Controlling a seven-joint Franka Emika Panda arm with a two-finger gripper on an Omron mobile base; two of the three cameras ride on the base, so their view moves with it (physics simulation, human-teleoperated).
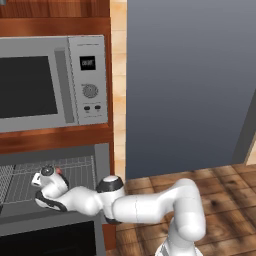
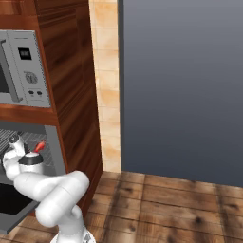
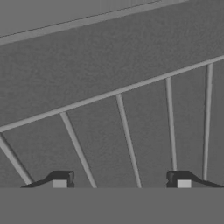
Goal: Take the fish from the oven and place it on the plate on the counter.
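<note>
Fish is not out of the oven yet. It shows as a small red thing lying on the wire rack inside, right by the robot's wrist. In the left base view a bit of red peeks out at the same spot, just past the hand. So the first part of the job is not finished: the fish has not been lifted. The plate and the bench are nowhere in these pictures, so carrying the fish over and putting it down are both left to do.

The arm reaches from the floor side into the open oven, low over the rack, under the microwave.

The tool looks down at the rack. Its two dark tips stand well apart at the bottom of the hand view, with only grey rack wires between them. Nothing sits in that gap, so it holds nothing. I cannot tell if the tips touch the wires. The fish is off to the side of the tool, not between the tips, so I think the tool needs to line up with it before it can squeeze.
</note>
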